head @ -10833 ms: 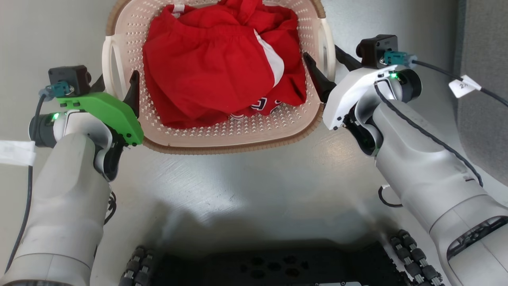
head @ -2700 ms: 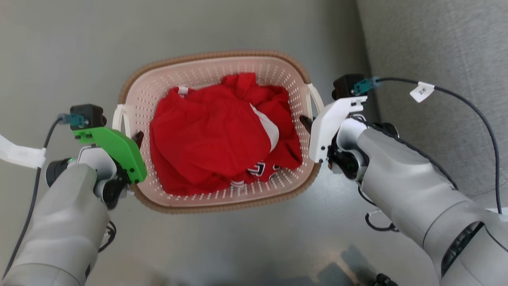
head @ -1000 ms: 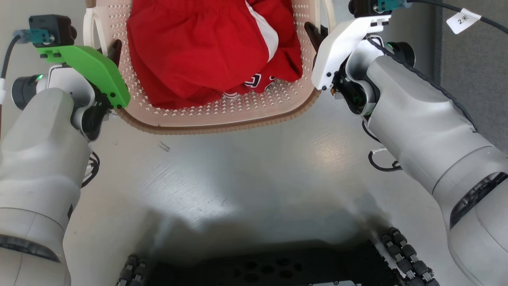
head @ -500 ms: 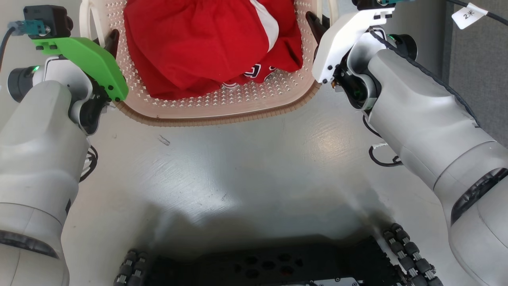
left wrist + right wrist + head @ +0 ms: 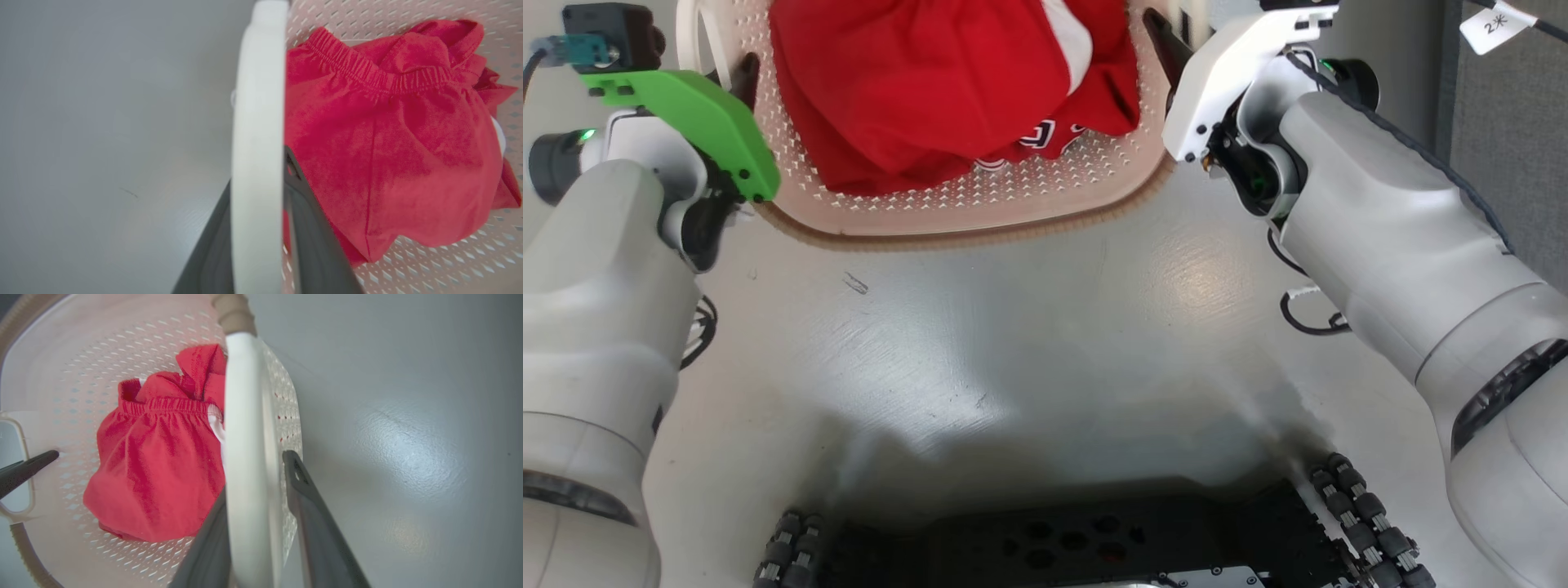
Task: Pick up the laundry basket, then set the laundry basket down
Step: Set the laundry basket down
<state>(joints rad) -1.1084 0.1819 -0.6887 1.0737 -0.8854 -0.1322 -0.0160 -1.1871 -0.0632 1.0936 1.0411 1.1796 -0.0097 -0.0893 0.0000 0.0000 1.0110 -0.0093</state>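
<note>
1. The laundry basket point(image 5: 1013, 184) is sitting at 12 o'clock in the head view, cut off by the top edge, with its brown rim point(image 5: 947, 241) facing the robot. I cannot tell whether its base is touching the grey floor point(image 5: 1013, 343).
2. A heap of red clothing point(image 5: 931, 82) with white trim is lying inside the basket, covering most of the bottom.
3. The left pincer point(image 5: 737, 72) is reaching in from 10 o'clock. In the left wrist view the pincer point(image 5: 258, 167) is clamping the white left handle point(image 5: 257, 122), one dark finger point(image 5: 304, 228) on the inner side next to the red clothing point(image 5: 388, 143), the other on the floor side.
4. The right pincer point(image 5: 1176, 24) is coming in from 1 o'clock. In the right wrist view this pincer point(image 5: 255, 471) is squeezing the white right handle point(image 5: 245, 416) between its two fingers, one finger point(image 5: 310, 514) lying on the outer side.
5. Across the basket, at 9 o'clock in the right wrist view, a fingertip point(image 5: 28, 467) of the left pincer is showing by the far handle.
6. The robot's dark base point(image 5: 1078, 547) is showing at 6 o'clock in the head view, well apart from the basket.
</note>
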